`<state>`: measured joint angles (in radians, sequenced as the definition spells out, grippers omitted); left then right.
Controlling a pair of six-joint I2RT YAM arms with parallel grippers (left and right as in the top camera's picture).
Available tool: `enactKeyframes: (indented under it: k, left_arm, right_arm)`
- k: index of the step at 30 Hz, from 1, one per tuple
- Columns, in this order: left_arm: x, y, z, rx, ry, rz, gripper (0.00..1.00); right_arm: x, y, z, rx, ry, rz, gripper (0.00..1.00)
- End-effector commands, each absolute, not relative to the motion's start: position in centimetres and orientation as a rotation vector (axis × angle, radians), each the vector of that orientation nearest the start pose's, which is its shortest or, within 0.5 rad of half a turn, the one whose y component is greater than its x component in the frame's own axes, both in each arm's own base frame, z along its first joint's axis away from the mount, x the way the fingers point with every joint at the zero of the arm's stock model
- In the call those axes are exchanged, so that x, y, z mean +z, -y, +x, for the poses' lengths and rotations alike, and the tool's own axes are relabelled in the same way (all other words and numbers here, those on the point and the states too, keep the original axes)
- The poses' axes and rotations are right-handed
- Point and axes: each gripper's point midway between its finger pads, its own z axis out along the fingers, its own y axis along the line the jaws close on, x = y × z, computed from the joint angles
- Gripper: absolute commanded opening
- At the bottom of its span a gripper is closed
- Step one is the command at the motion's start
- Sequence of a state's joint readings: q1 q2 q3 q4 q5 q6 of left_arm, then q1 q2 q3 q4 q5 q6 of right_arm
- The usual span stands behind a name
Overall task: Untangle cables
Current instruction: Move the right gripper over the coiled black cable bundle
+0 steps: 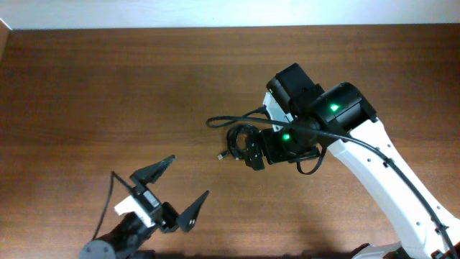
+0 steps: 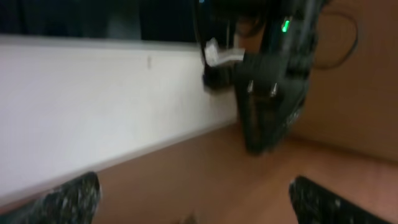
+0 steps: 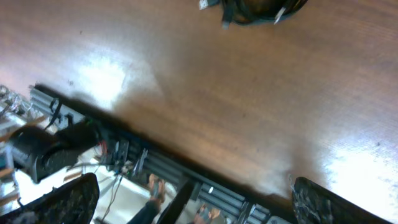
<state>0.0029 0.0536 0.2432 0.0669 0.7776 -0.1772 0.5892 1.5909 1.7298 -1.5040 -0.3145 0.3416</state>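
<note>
From above, the cables [image 1: 233, 140] lie mid-way across the table [image 1: 108, 86], their tangle partly hidden under the right arm [image 1: 338, 115]. The left gripper [image 1: 185, 185] stands spread wide and empty, well apart from them. The left wrist view is blurred, with the fingertips [image 2: 68, 199] cut off at the corners. In the right wrist view the right gripper [image 3: 196, 202] gapes empty, and the cables are cropped at the top edge.

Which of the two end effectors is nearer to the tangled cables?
The right end effector: it hangs right beside the cables, partly over them. The left end effector, wide open, is well apart from them.
</note>
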Motion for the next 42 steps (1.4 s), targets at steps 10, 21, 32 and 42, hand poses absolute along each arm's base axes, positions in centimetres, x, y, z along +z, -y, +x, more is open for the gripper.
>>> enactKeyframes:
  k: [10,21,32,42]
  left_arm:
    - [25.2,8.7,24.2,-0.725,-2.431,0.261,0.99]
    - [17.5,9.3,25.9,-0.938,-2.785,0.082,0.99]
    - [16.5,9.2,26.1,-0.951,-2.82,0.064,0.99]
    - [16.3,8.9,26.2,-0.912,-2.833,0.062,0.99]
  right_arm:
    - [24.0,-18.6,29.7,0.261,-2.81,-0.14,0.99]
    - [15.5,-17.9,32.2,0.314,-3.109,-0.02,0.96]
    - [10.8,-23.2,32.9,0.564,-3.157,-0.273,0.53]
    - [6.8,-27.4,37.0,0.587,-3.037,-0.074,0.38]
